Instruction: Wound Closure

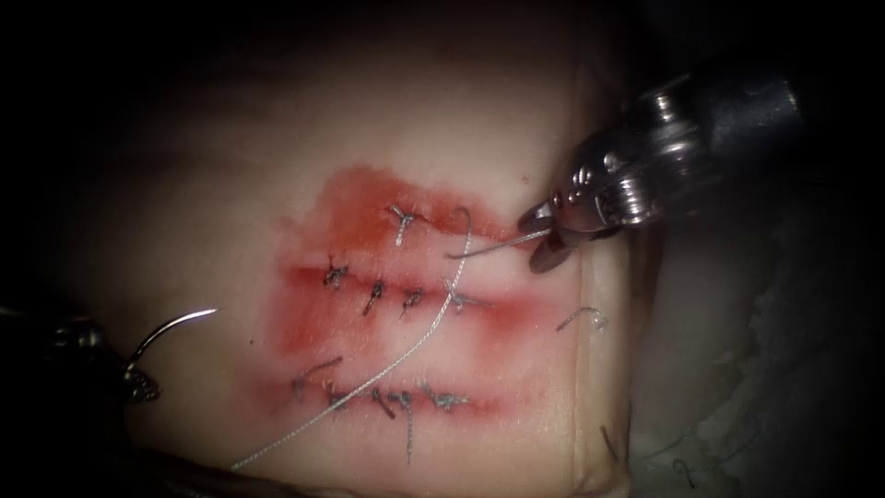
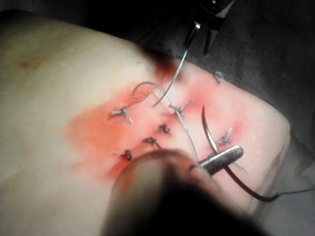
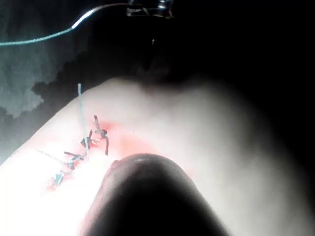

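The tissue [image 1: 230, 212] bears red-stained horizontal cuts closed by several dark knotted stitches [image 1: 373, 295]. My left tool [image 1: 138, 380] sits off the left of the cuts, shut on the curved needle [image 1: 175, 325] near mid-curve; the needle is in the air, clear of the tissue. The left wrist view shows these jaws [image 2: 222, 160] across the needle [image 2: 209, 130]. My right tool [image 1: 544, 238] stands at the right end of the upper cut, jaws apart around a short thread tail [image 1: 489, 245]. A long thread [image 1: 369, 383] runs from that stitch down-left across the cuts.
A cut end of thread [image 1: 581, 318] lies on the tissue right of the cuts, more at its lower right edge [image 1: 608, 443]. The tissue drops off at its right edge [image 1: 590, 369]. In the right wrist view, thread [image 3: 29, 39] trails from the needle [image 3: 93, 12].
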Action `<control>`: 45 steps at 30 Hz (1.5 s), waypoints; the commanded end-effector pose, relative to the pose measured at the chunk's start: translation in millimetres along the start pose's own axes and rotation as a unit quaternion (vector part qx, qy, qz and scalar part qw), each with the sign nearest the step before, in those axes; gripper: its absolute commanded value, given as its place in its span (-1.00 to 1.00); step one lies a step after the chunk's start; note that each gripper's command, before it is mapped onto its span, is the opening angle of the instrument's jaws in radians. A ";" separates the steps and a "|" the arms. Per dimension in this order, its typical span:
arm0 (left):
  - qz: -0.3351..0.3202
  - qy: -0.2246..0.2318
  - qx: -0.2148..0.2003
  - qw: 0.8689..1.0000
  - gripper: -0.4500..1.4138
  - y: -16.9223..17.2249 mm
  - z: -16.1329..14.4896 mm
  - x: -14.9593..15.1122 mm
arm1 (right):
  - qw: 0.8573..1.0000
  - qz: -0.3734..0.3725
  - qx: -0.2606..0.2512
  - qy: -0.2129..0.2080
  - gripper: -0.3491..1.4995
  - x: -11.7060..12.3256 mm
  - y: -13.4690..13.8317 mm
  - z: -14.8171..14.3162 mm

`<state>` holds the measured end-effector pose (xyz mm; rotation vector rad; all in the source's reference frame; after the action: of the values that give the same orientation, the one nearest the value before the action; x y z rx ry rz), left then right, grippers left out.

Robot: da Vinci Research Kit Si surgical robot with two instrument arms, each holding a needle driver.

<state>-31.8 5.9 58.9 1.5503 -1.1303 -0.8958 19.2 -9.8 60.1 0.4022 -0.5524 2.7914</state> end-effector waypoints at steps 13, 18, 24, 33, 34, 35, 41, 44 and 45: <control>-0.004 0.000 0.000 1.000 -1.00 0.6 0.4 -0.5 | 0.998 -0.008 0.028 0.057 -0.78 0.9 -1.9 4.1; -0.007 0.000 0.000 1.000 -1.00 0.6 0.4 -0.4 | 0.997 0.035 0.024 0.060 -1.00 2.2 -0.9 3.8; -0.007 0.000 0.000 1.000 -1.00 0.6 0.4 -0.4 | 0.996 0.072 0.025 0.049 -1.00 7.4 1.8 2.6; -0.007 0.001 -0.001 1.000 -1.00 0.7 0.5 -0.5 | 0.991 0.123 0.034 0.033 -1.00 19.0 6.6 2.1; -0.007 0.001 -0.001 1.000 -1.00 0.7 0.5 -0.5 | 0.991 0.127 0.034 0.032 -1.00 19.5 6.8 2.0; -0.007 0.001 -0.001 1.000 -1.00 0.7 0.5 -0.5 | 0.990 0.131 0.034 0.030 -1.00 20.0 7.1 1.8; -0.007 0.001 -0.001 1.000 -1.00 0.7 0.5 -0.5 | 0.987 0.152 0.028 0.040 -1.00 23.4 8.9 1.2; -0.007 0.001 -0.001 1.000 -1.00 0.7 0.5 -0.5 | 0.986 0.158 0.027 0.040 -1.00 24.7 9.4 0.9; -0.007 0.001 -0.001 1.000 -1.00 0.7 0.5 -0.5 | 0.986 0.160 0.027 0.039 -1.00 24.8 9.5 0.9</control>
<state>-31.9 5.8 59.0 1.5590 -1.1157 -0.9072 -7.4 -13.3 65.1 0.2266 -0.5696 3.1223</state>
